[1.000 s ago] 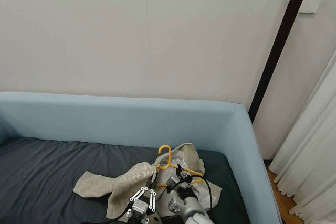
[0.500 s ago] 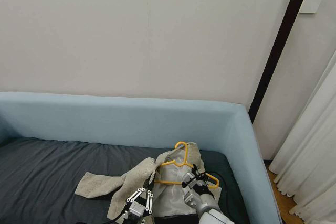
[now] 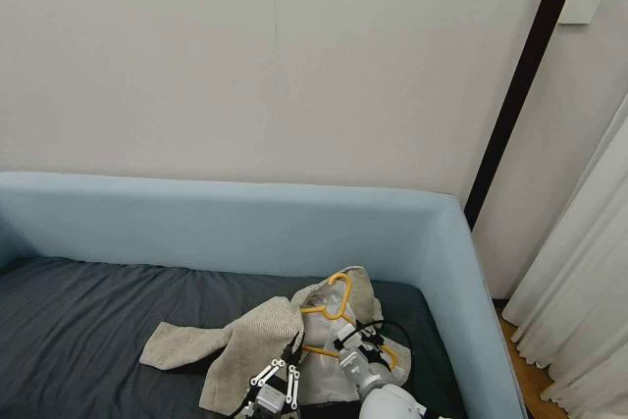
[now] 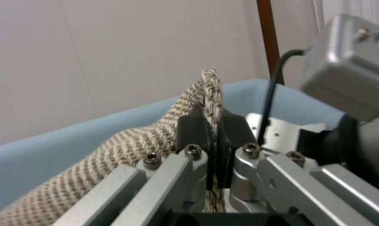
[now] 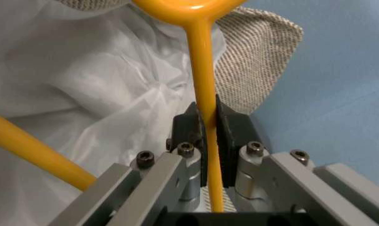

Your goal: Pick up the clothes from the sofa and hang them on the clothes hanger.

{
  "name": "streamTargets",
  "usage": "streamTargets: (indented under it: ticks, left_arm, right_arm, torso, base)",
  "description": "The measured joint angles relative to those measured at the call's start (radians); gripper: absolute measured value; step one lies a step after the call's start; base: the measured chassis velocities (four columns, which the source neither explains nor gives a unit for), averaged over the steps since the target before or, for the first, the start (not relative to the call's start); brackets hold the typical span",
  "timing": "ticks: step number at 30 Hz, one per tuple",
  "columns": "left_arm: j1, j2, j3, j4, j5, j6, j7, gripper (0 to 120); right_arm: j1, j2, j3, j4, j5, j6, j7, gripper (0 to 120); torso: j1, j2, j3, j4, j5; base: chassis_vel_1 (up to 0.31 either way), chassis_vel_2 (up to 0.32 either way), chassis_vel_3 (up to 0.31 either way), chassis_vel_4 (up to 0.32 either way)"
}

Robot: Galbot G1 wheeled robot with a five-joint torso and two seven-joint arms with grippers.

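Dark grey sofa seat [image 3: 78,321] carries the work. Nearest, the left arm's jaws pinch shut on the beige knitted garment [image 4: 114,155], raising its edge. Just beyond, the right arm's jaws clamp the yellow plastic hanger [image 5: 205,94], likely sliding it into the garment, before the pale blue sofa back [image 3: 196,223].

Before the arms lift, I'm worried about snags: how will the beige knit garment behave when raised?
Probably floppy: the knit garment sags onto the sofa beyond the pinch of the left gripper. Likely light, as that thin pinch holds a fold up. Its coarse weave might catch on the orange hanger held by the right gripper.
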Motion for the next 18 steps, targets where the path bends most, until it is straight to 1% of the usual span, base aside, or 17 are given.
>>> streamTargets:
  ticks: [3, 6, 11, 18]
  left_arm:
    - [-0.001, -0.011, 0.014, 0.017, 0.001, 0.005, 0.0, 0]
    - [-0.002, -0.017, 0.022, 0.026, 0.001, 0.007, 0.002, 0]
    - [-0.015, -0.031, 0.024, 0.057, 0.008, 0.007, 0.013, 0]
    - [-0.014, -0.024, 0.013, 0.068, 0.011, 0.006, 0.003, 0]
  right_arm:
    - [0.021, 0.029, -0.016, -0.023, 0.003, 0.0, 0.017, 4]
    - [0.031, 0.046, -0.025, -0.037, -0.024, 0.0, 0.017, 4]
    - [0.048, 0.083, -0.022, -0.066, -0.102, 0.028, 0.008, 4]
    - [0.058, 0.085, 0.013, -0.058, -0.105, 0.033, 0.005, 4]
  torso:
    - [0.0, 0.0, 0.0, 0.0, 0.0]
    - [0.0, 0.0, 0.0, 0.0, 0.0001]
    - [0.0, 0.0, 0.0, -0.0001, 0.0005]
    - [0.0, 0.0, 0.0, 0.0, -0.0001]
  base:
    - [0.0, 0.0, 0.0, 0.0]
    - [0.0, 0.0, 0.0, 0.0]
    - [0.0, 0.0, 0.0, 0.0]
    - [0.0, 0.0, 0.0, 0.0]
